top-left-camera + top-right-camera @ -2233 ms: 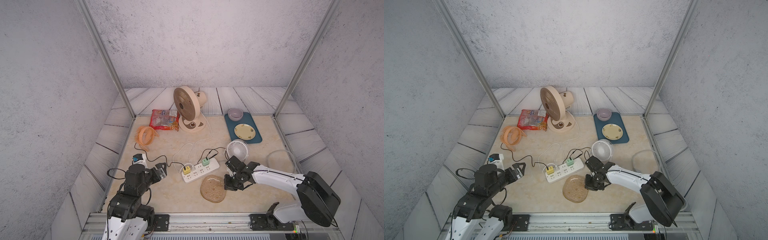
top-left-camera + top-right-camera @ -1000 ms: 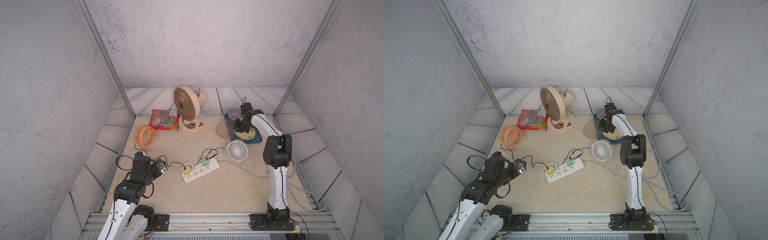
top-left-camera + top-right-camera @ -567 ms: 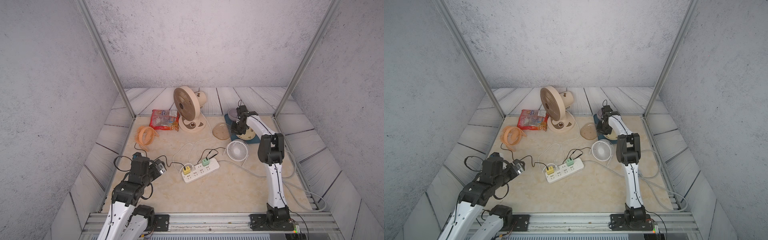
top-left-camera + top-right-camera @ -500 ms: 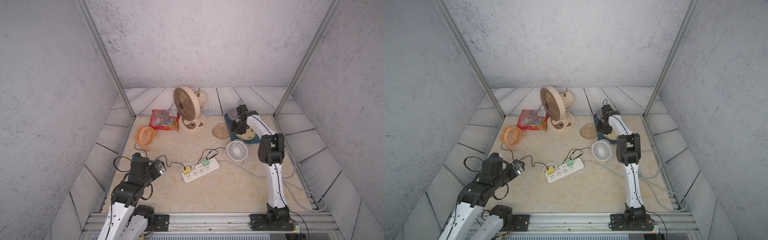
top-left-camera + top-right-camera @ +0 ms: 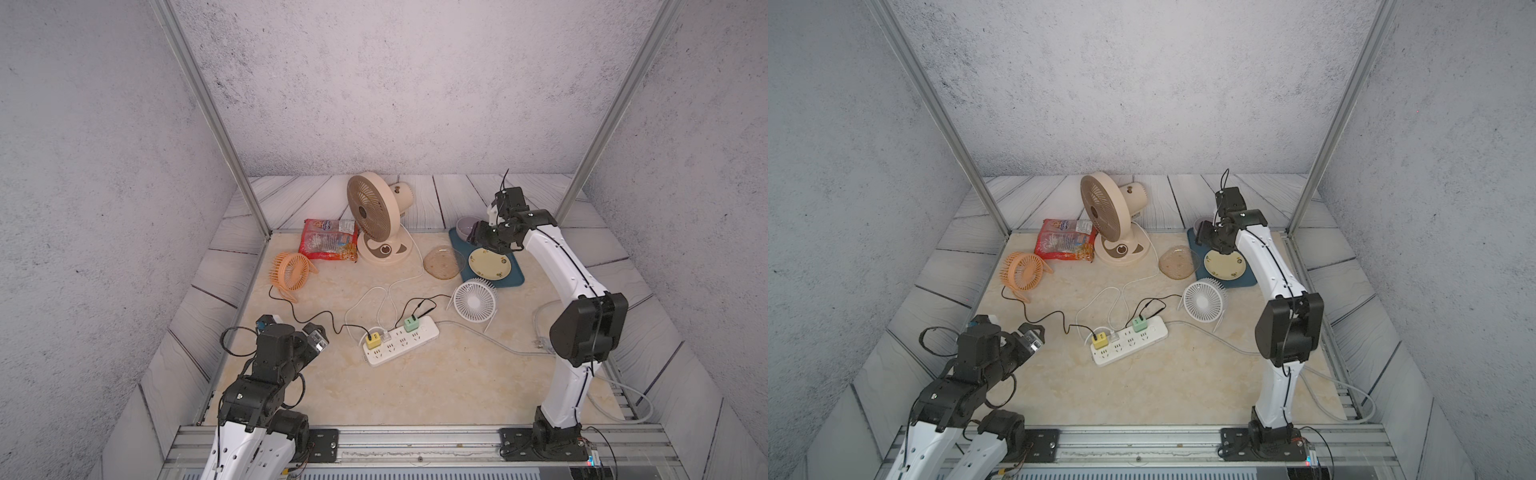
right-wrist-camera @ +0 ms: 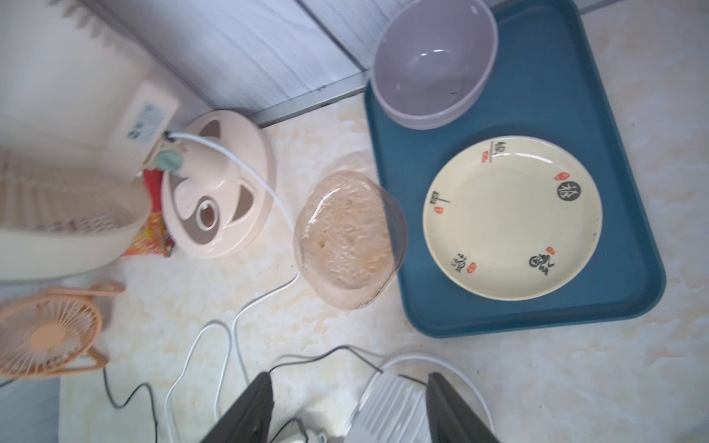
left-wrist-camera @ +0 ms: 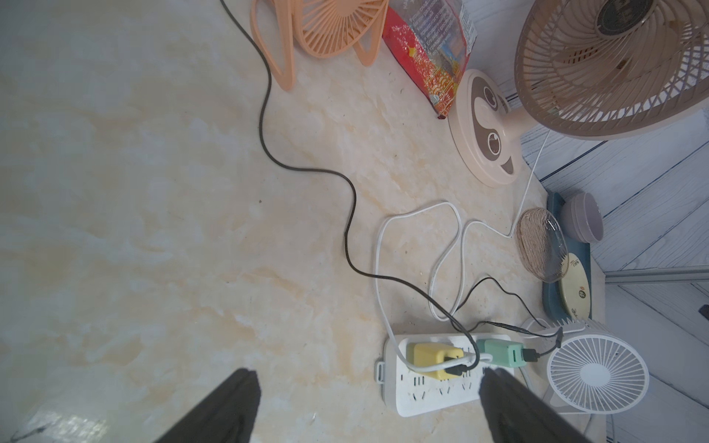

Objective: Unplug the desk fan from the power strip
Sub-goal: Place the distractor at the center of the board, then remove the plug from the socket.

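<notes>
You have the power strip [image 5: 401,340] lying flat on the surface, near the middle and towards the front, set at a slant. A yellow adapter [image 5: 372,340] and a green adapter [image 5: 411,323] are plugged into it, each with a black lead. The desk fan [image 5: 376,216] stands upright at the back. Its white cord [image 5: 388,291] loops across the surface and ends at the strip between the two adapters.

Your left fingers [image 7: 226,406] stand wide apart and grip nothing. They hover over the surface to the left of the strip's yellow-adapter end, near it but not touching.

Your right fingers [image 6: 249,410] are also apart and empty. They hang above the back left part of the blue tray [image 5: 511,282], well apart from the strip. On that tray sit a cream plate [image 5: 489,264] and a purple bowl [image 5: 467,226]. An amber glass dish [image 5: 442,262] lies at the tray's left edge. A small white fan [image 5: 474,300] stands just beyond the strip's right end, and an orange fan [image 5: 291,271] stands at the left.
</notes>
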### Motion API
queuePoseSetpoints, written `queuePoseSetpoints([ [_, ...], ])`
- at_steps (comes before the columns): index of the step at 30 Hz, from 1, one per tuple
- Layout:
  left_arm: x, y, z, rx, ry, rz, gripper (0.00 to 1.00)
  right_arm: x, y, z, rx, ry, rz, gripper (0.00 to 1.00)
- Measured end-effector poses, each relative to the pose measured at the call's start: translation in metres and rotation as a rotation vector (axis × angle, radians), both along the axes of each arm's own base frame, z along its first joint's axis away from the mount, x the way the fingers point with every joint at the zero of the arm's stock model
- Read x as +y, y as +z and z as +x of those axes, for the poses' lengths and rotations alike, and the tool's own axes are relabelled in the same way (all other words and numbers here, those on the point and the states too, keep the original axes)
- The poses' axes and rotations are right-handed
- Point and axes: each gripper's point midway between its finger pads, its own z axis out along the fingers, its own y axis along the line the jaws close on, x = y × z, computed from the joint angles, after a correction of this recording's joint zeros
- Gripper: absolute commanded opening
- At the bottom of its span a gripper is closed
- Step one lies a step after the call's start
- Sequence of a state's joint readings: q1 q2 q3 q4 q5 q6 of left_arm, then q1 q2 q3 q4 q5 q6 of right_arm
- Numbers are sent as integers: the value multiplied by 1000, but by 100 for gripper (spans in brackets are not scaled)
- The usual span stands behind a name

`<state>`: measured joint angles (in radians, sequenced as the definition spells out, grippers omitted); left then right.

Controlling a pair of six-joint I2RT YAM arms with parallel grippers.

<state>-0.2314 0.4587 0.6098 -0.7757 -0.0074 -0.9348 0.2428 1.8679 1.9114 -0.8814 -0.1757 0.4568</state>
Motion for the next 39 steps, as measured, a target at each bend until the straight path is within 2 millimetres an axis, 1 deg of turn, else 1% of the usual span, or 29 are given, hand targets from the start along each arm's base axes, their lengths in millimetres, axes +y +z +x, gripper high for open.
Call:
queuePoseSetpoints([
  [1,-1,-4,-2,7,4,-12,94,9,6,-11,-8,35,0,68],
  [3,-3,-14,-5,26,9,-39,93,29,10,-37,-9,110,-3,69],
  [5,-5,-25,-8,52,12,-64,92,48,7,-67,10,190,-15,70],
  [8,-10,-40,-13,93,14,-102,91,70,-2,-113,54,303,-40,70],
  [10,-12,-46,-15,112,15,-125,89,78,-10,-143,85,369,-61,70],
  [13,-15,-56,-18,142,21,-155,87,79,-26,-183,129,434,-83,71],
  [15,-17,-63,-21,165,27,-174,86,79,-37,-204,153,465,-89,71],
  [18,-20,-73,-23,192,33,-201,83,87,-56,-230,184,523,-96,72],
  [21,-23,-78,-25,210,24,-217,82,113,-70,-250,188,620,-106,71],
  [23,-26,-77,-25,206,12,-226,82,127,-75,-256,188,651,-107,70],
  [26,-30,-74,-23,207,-14,-230,84,134,-81,-256,200,621,-110,70],
  [31,-42,-64,-16,188,-98,-241,85,126,-84,-239,181,488,-134,73],
  [34,-50,-53,-10,162,-154,-240,85,129,-89,-228,174,443,-154,77],
  [39,-62,-28,3,133,-243,-226,86,142,-114,-209,194,437,-205,82],
])
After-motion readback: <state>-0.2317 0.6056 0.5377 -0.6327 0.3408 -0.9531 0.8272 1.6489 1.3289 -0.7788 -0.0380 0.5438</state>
